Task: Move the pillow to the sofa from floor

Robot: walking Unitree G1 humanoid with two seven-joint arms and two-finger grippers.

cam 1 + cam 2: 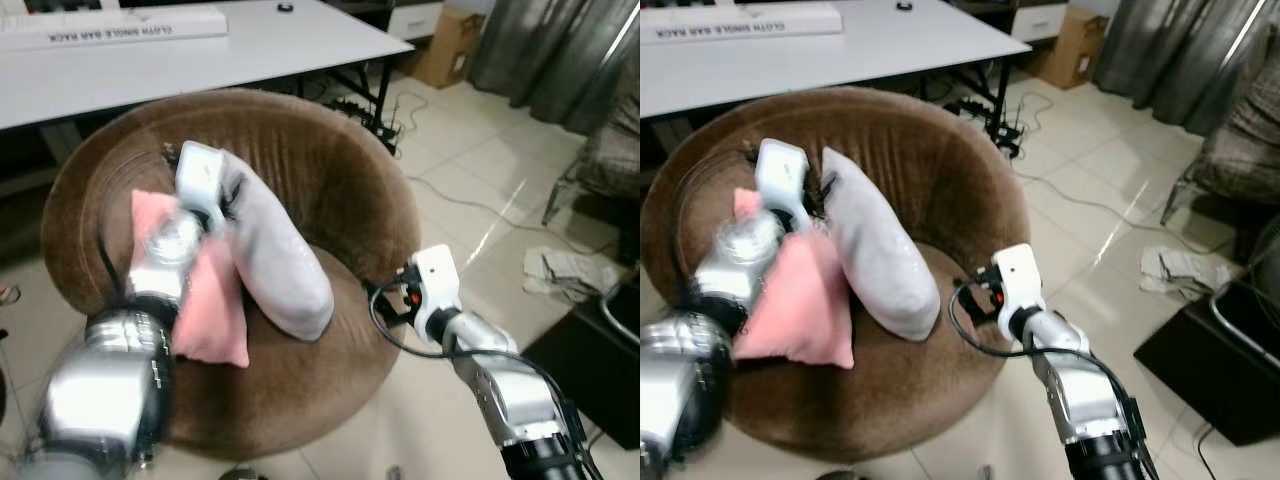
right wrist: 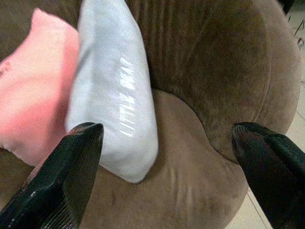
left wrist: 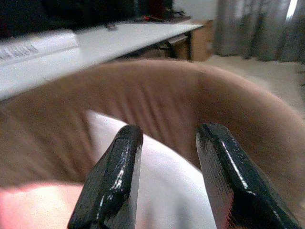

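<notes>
**Inspector A:** Position of the task item?

**Inspector B:** The long grey fabric pillow [image 1: 268, 250] lies on the round brown velvet tub sofa [image 1: 330, 170], leaning up the backrest with its lower end on the seat cushion. White lettering runs along its side in the right wrist view. The pink square fabric pillow [image 1: 205, 300] sits just beside it, touching it, on the robot's left.

**Inspector A:** Left gripper?

**Inspector B:** The left gripper [image 3: 167, 157] is over the sofa, at the upper end of the grey pillow. Its two black fingers [image 3: 116, 176] stand a moderate gap apart, nothing between them. The pillow appears just beyond the tips; contact cannot be confirmed, the view being blurred.

**Inspector A:** Right gripper?

**Inspector B:** The right gripper [image 2: 167, 157] is at the right edge of the sofa, pointing at the lower end of the grey pillow. Its fingers [image 2: 66, 176] are spread wide and hold nothing; they are apart from the pillow.

**Inspector A:** Surroundings?

**Inspector B:** A white rectangular bench [image 1: 250, 50] stands behind the sofa, carrying a long white box [image 1: 110, 28]. Cables [image 1: 440, 190] trail across the pale tiled floor [image 1: 470, 220].
</notes>
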